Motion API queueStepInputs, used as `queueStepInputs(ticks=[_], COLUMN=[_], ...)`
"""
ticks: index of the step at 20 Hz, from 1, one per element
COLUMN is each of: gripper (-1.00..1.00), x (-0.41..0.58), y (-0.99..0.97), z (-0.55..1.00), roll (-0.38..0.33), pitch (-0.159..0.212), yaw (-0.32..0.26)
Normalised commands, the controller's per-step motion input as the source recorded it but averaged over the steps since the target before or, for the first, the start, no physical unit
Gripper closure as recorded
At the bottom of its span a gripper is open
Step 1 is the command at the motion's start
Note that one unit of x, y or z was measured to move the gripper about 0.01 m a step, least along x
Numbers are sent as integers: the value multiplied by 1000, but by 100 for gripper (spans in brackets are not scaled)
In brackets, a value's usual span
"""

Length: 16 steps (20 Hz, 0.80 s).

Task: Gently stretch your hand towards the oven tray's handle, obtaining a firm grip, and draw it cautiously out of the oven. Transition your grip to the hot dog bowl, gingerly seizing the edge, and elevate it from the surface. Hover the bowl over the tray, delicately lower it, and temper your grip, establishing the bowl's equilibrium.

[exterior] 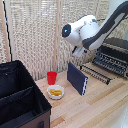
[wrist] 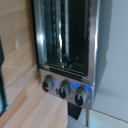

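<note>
Wooden worktop (exterior: 100,105) carries the bowl (exterior: 55,92) beside a red cup (exterior: 52,77), while the arm faces the oven (wrist: 65,40), probably seeking its tray (exterior: 97,71); jaws' state I cannot tell.

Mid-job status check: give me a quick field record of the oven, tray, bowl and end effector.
oven: on the table, at the exterior view's right
oven tray: bars appear to jut from the oven's front
hot dog bowl: on the table beside the red cup, not lifted
end effector: in the air above the blue book, apart from the bowl; open or shut unclear
</note>
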Motion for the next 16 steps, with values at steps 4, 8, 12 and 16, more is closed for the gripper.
queueStepInputs(ticks=[4, 8, 12, 16], gripper=[-100, -100, -100, -100], x=[-6, 0, 3, 0], y=[-621, -651, -621, -470], z=[0, 0, 0, -64], roll=[-169, -75, -7, -11], pitch=[0, 0, -3, -13], yaw=[84, 39, 3, 0])
